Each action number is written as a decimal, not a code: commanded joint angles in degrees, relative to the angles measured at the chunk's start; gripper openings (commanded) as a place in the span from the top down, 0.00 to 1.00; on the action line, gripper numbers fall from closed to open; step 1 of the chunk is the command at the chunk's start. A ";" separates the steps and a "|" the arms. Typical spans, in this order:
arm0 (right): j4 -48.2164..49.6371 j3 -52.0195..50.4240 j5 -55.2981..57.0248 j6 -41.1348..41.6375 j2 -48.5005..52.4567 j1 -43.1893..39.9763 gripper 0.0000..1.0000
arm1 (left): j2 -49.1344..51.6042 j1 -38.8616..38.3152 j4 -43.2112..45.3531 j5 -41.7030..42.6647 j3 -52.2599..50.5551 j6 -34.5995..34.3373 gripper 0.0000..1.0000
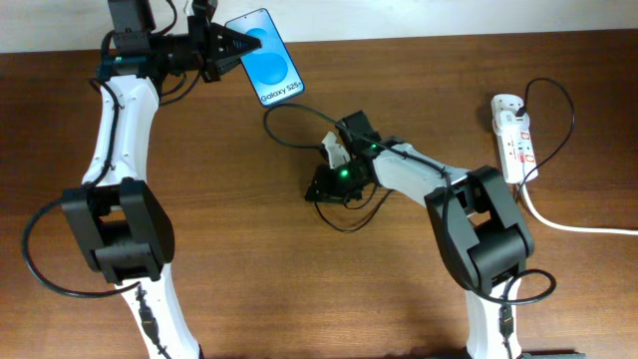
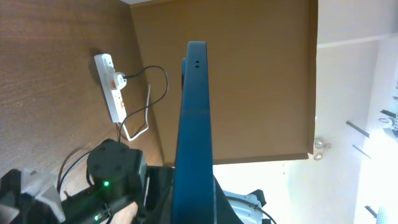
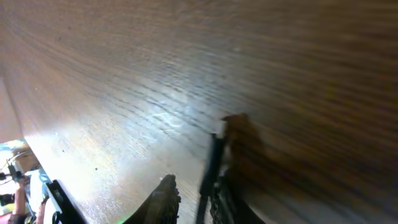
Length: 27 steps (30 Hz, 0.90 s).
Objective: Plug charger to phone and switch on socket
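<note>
My left gripper (image 1: 231, 46) is shut on the phone (image 1: 265, 45), which has a blue screen reading "Galaxy S25", and holds it up at the table's far edge. In the left wrist view the phone (image 2: 195, 118) is seen edge on between the fingers (image 2: 194, 208). The thin black charger cable (image 1: 299, 107) loops on the table at the centre. My right gripper (image 1: 324, 187) is low over it. In the right wrist view the fingers (image 3: 194, 200) are apart, with the cable's black tip (image 3: 215, 155) between them, against the right finger. The white socket (image 1: 511, 135) lies at the far right.
The socket's thick white cord (image 1: 568, 224) runs off to the right edge. The socket also shows in the left wrist view (image 2: 112, 87) with a white plug in it. Bare wooden table (image 1: 249, 229) lies in front of both arms.
</note>
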 commanded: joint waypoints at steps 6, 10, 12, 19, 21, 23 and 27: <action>0.04 -0.24 -1.36 0.92 3.21 -0.46 0.96 | -0.68 0.35 0.17 2.03 0.48 0.74 1.00; -0.04 -0.24 -10.49 -3.08 0.55 -2.99 0.96 | -0.68 0.35 0.17 2.03 0.48 0.76 1.00; -0.24 -0.24 -14.05 -4.35 -2.56 -4.37 0.96 | -0.68 0.35 0.17 2.01 0.48 0.76 1.00; -5.64 -0.26 -21.86 -9.77 -20.68 -10.56 0.96 | -0.68 0.35 0.17 2.03 0.48 0.76 1.00; -9.05 -0.33 -21.79 -11.69 -26.51 -12.70 0.96 | -0.68 0.35 0.17 2.03 0.48 0.76 1.00; -10.08 -1.42 -21.84 -11.82 -31.04 -15.15 0.96 | -0.68 0.31 0.17 2.03 0.48 0.76 1.00; -0.48 -11.04 -27.63 -5.62 -37.66 -19.23 0.96 | -0.68 -0.79 0.15 2.03 0.48 1.99 1.00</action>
